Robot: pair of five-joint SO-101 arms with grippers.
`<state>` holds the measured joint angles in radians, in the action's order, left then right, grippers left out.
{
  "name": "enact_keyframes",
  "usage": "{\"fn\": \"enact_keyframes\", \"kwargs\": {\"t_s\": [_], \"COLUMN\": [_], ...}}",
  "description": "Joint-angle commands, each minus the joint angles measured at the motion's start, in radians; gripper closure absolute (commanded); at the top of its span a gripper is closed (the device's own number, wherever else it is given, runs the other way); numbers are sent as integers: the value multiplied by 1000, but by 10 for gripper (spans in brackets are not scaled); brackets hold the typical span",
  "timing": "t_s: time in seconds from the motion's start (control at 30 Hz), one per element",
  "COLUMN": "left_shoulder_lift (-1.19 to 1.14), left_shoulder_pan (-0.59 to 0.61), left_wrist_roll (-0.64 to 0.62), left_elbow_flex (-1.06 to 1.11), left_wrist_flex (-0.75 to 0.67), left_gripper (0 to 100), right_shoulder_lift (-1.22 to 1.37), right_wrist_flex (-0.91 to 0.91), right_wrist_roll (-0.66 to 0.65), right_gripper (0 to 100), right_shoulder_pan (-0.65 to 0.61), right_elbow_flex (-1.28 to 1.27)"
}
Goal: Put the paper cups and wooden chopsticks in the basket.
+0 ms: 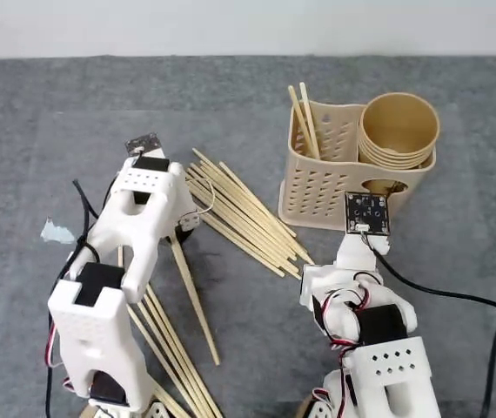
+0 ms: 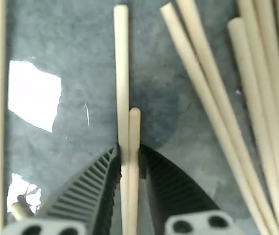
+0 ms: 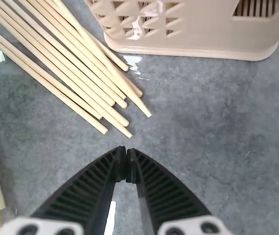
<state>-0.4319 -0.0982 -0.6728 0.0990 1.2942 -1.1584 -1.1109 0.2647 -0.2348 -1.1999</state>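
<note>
On the grey surface (image 1: 457, 252), the basket (image 1: 318, 196) holds stacked cups (image 1: 398, 131); loose chopsticks (image 1: 248, 213) lie beside it. The left pincer (image 2: 128, 152) pinches two staggered sticks (image 2: 122, 73), and one may slip free on lifting; the right pincer (image 3: 126, 152) is pressed together, empty.

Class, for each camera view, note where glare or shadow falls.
High view: soft shadow on the mat under the left arm; left wrist view: mat darkened around the gripped chopsticks; right wrist view: glare on the basket wall and the mat beside it.
</note>
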Motion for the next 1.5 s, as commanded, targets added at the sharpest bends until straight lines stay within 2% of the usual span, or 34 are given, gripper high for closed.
{"fn": "enact_keyframes", "kwargs": {"t_s": [0.0, 0.3, 0.47, 0.57, 0.77, 0.97, 1.17, 1.3, 1.47], "left_shoulder_lift": [6, 6, 5, 6, 8, 20, 236, 450, 644], "left_shoulder_pan": [-20, -12, -9, 9, 46, 46, 32, 34, 38], "left_wrist_roll": [-20, -12, 117, 152, 249, 264, 264, 262, 261], "left_elbow_flex": [-116, -394, -401, -363, -274, -248, -142, 50, 367], "left_wrist_flex": [84, 362, 420, 433, 391, 387, 379, 282, 38], "left_gripper": [988, 988, 987, 985, 984, 984, 985, 985, 985], "right_shoulder_lift": [-24, -24, -24, -24, -24, -24, -24, -24, -24], "right_wrist_flex": [15, 15, 13, 16, 16, 16, 16, 16, 18], "right_wrist_roll": [9, 9, 9, 9, 9, 9, 9, 9, 9], "right_gripper": [989, 989, 989, 989, 989, 989, 989, 989, 989], "right_shoulder_pan": [15, 15, 15, 10, 8, 8, 8, 8, 7], "right_elbow_flex": [8, 8, 8, 8, 8, 8, 8, 8, 8]}}
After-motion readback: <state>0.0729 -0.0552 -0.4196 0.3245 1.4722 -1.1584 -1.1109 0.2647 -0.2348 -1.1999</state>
